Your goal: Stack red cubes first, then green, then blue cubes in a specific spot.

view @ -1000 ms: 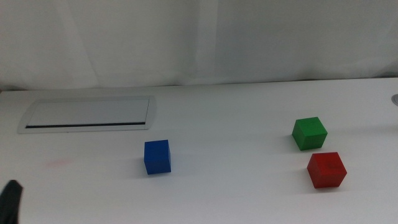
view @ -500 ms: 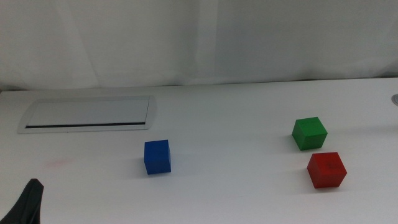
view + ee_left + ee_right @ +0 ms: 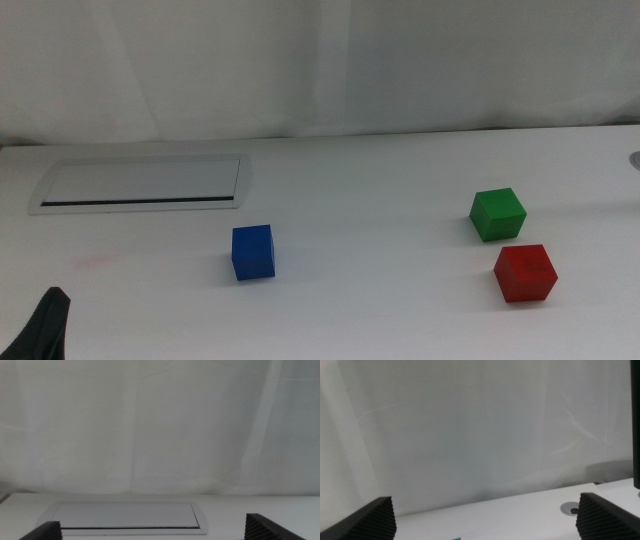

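one cube (image 3: 252, 252) left, two cubes right, nearer (image 3: 525, 272), farther (image 3: 497, 214), not touching

No readable text, labels, brands or numbers anywhere; all cube faces and the table are plain.

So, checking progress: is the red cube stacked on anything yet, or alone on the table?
Alone on the table. The red cube sits flat on the white surface, just in front of the green cube, nothing on it.
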